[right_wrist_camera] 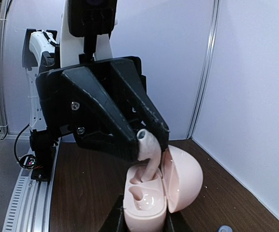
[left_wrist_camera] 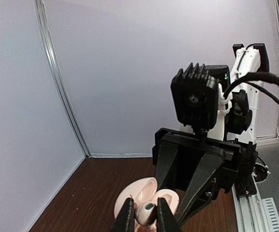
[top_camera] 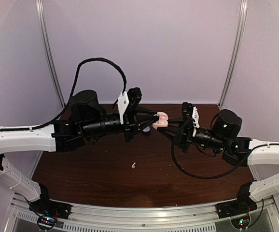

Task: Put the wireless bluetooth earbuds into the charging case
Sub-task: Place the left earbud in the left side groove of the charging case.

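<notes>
Overhead, the two arms meet above the back half of the bench [top_camera: 81,169]. The left hand [top_camera: 152,122] and the right hand [top_camera: 170,128] point at each other. The pink charging case [top_camera: 162,119] is between them, lifted off the wood. A second earbud [top_camera: 134,166], pale and small, lies alone on the bench nearer the bases, well apart from both hands.

From the left wrist, that hand's fingers [left_wrist_camera: 126,218] stand almost together, pinching a cream earbud [left_wrist_camera: 145,213] with a dark tip. The open case sits just beyond it, and the right hand's black fingers run down either side of the case.

From the right wrist, the right hand is closed around the lower shell of the case, holding it upright with the lid [right_wrist_camera: 184,180] swung open to the right. The earbud hangs from the left hand with its stem reaching down into the far well; whether it touches the bottom cannot be told. The near well appears unfilled.

The step in hand looks to be seating the first earbud. The next move likely calls for a short, straight push down along the well with the case held steady. The left hand would let go once the earbud sits flush. A tilted stem could jam on the rim. The second earbud would then remain to be fetched.
</notes>
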Controlling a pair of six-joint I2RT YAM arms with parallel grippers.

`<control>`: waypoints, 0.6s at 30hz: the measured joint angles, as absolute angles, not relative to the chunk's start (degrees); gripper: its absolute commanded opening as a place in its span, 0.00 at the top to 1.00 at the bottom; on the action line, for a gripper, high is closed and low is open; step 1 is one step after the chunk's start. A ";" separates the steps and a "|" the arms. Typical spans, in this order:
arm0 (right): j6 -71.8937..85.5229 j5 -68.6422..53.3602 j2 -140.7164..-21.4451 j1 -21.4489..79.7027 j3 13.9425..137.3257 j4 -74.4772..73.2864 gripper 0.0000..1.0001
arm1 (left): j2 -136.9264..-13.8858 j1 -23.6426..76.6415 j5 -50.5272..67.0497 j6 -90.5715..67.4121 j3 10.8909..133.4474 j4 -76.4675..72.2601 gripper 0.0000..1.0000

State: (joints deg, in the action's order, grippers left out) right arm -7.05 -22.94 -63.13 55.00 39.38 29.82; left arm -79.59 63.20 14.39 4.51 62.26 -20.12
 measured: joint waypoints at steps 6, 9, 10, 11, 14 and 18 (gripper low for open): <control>-5.54 -23.16 -63.18 55.00 39.38 30.39 1.00 | -79.61 63.22 15.29 4.71 62.26 -20.60 0.91; -4.58 -23.18 -63.37 55.00 39.38 31.14 1.00 | -79.61 63.22 15.75 4.89 62.26 -21.21 0.92; -4.25 -23.18 -63.46 55.00 39.38 31.38 1.00 | -79.61 63.22 15.88 4.89 62.26 -21.39 0.92; -4.05 -23.18 -63.57 55.00 39.38 31.57 1.00 | -79.61 63.22 15.92 4.89 62.26 -21.50 0.92; -3.22 -23.18 -63.94 55.00 39.38 32.36 1.00 | -79.61 63.29 16.53 4.89 62.26 -21.80 0.92; -2.07 -23.18 -64.29 55.00 39.38 33.87 1.00 | -79.61 63.42 16.75 4.89 62.24 -22.59 0.92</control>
State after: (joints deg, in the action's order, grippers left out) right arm -2.07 -23.18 -64.29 55.00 39.38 33.87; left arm -79.61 63.42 16.75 4.89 62.24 -22.59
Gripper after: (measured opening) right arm 0.212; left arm 0.147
